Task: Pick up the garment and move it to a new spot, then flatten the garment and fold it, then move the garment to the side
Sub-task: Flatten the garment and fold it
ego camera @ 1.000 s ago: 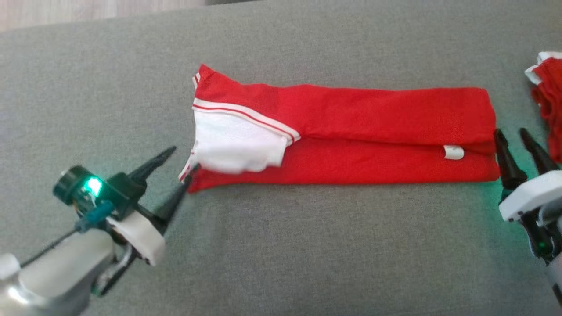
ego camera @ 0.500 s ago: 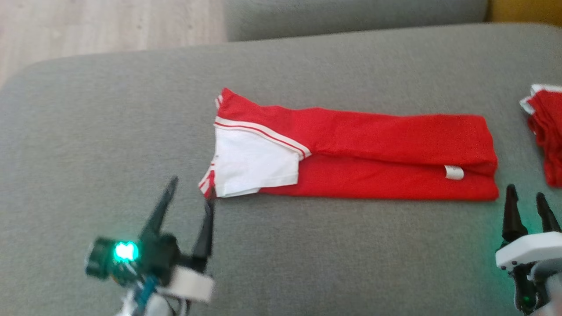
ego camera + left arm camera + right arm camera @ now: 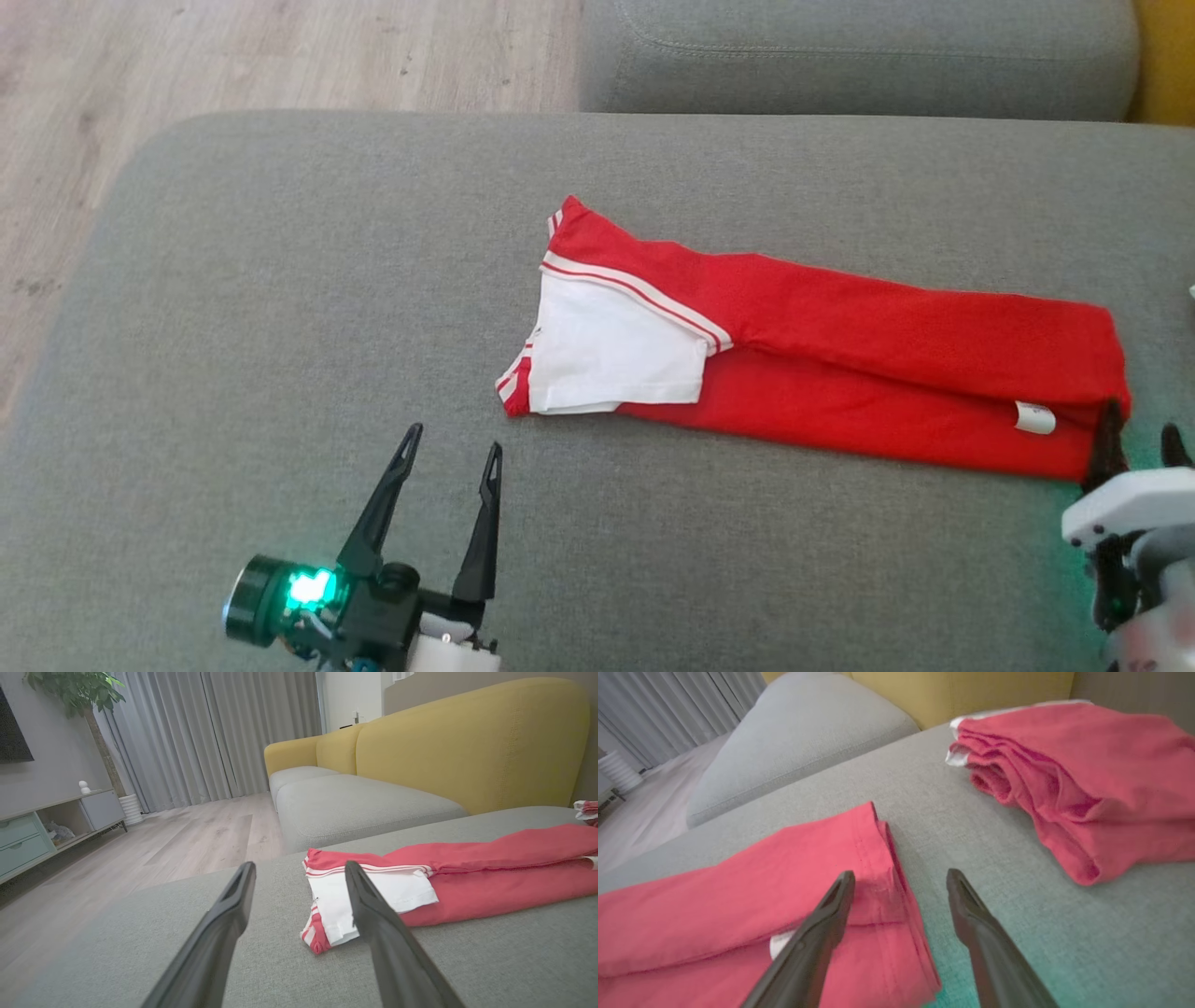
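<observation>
The garment [image 3: 840, 373] is red with a white sleeve and striped trim, folded into a long narrow strip on the grey sofa cushion [image 3: 280, 327]. My left gripper [image 3: 453, 439] stands open and holds nothing, a short way in front of the strip's sleeve end. In the left wrist view the left gripper [image 3: 299, 865] points at that white sleeve end of the garment [image 3: 467, 882]. My right gripper [image 3: 1141, 420] is open at the strip's other end. In the right wrist view the right gripper [image 3: 901, 873] straddles the hem corner of the garment [image 3: 738, 896], one finger over the cloth.
A second folded red garment [image 3: 1087, 774] lies on the cushion just right of my right gripper. Another grey seat [image 3: 840, 56] and a yellow sofa back [image 3: 467, 742] lie beyond. The wooden floor [image 3: 280, 56] drops off past the cushion's left edge.
The head camera has moved, shifting the whole picture. Both grippers have opened wider. The left gripper has drawn back from the garment's sleeve corner and now points straight up the view.
</observation>
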Controlling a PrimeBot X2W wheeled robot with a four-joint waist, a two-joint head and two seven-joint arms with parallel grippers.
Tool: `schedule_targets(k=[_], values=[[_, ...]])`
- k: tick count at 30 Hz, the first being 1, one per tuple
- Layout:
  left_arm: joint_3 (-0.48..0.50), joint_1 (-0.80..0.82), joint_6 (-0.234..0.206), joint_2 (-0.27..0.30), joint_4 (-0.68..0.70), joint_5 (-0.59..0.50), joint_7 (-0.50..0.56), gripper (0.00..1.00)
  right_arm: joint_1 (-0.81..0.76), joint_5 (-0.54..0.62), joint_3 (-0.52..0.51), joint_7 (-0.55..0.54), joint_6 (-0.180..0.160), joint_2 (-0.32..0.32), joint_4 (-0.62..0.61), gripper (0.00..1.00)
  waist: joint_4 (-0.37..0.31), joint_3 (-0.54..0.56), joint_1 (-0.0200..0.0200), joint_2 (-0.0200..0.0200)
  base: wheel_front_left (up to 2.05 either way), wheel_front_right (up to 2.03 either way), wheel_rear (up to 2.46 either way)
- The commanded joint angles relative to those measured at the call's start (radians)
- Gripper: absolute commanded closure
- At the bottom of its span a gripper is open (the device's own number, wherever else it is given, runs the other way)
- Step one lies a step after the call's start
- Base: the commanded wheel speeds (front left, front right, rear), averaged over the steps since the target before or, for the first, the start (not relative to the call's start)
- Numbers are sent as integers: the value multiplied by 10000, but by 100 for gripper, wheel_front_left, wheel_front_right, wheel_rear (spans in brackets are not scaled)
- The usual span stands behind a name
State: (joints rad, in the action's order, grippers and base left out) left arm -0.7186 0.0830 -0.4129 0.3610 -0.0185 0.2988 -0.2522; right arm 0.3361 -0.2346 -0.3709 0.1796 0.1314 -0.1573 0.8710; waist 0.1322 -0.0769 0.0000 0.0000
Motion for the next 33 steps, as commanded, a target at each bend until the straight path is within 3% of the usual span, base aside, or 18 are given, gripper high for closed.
schedule_targets(k=[1,5,6,7,8,9,12,14,15,24,33], values=[[549,223,65,-30,275,-207,-94,0,272,209,14,-101,-7,-134,108,0,62,-27,0,0,0,0,0],[829,109,338,-235,230,-522,-95,0,538,506,-504,-443,-7,-175,1051,0,131,-26,0,0,0,0,0],[897,77,397,-280,221,-586,-95,0,612,546,-592,-508,-7,-173,1245,5,134,-14,0,0,0,0,0],[967,42,455,-322,212,-643,-95,0,675,617,-616,-568,-7,-146,1401,24,131,1,0,0,0,0,0],[1038,9,509,-355,207,-704,-95,0,748,636,-639,-595,-7,-112,1514,58,123,9,0,0,0,0,0],[1105,-18,555,-378,204,-780,-95,0,822,623,-690,-573,-7,-99,1600,63,106,15,0,0,0,0,0],[1288,-100,695,-465,185,-957,-95,0,1007,700,-769,-410,-7,-173,1782,49,46,36,0,0,0,0,0],[1377,-141,806,-545,172,-1051,-95,0,1076,774,-907,-231,-7,-274,1851,8,15,75,0,0,0,0,0],[1415,-166,861,-587,163,-1092,-95,0,1104,824,-998,-105,-7,-354,1863,0,1,98,0,0,0,0,0],[1719,-363,1214,-891,84,-1360,-95,0,1579,1263,-1302,464,-7,-377,1707,0,-95,171,0,0,0,0,0],[2011,-226,1626,-1161,61,-1651,-95,0,1785,1474,-1416,-188,-7,-182,2825,0,112,-165,0,0,0,0,0]])
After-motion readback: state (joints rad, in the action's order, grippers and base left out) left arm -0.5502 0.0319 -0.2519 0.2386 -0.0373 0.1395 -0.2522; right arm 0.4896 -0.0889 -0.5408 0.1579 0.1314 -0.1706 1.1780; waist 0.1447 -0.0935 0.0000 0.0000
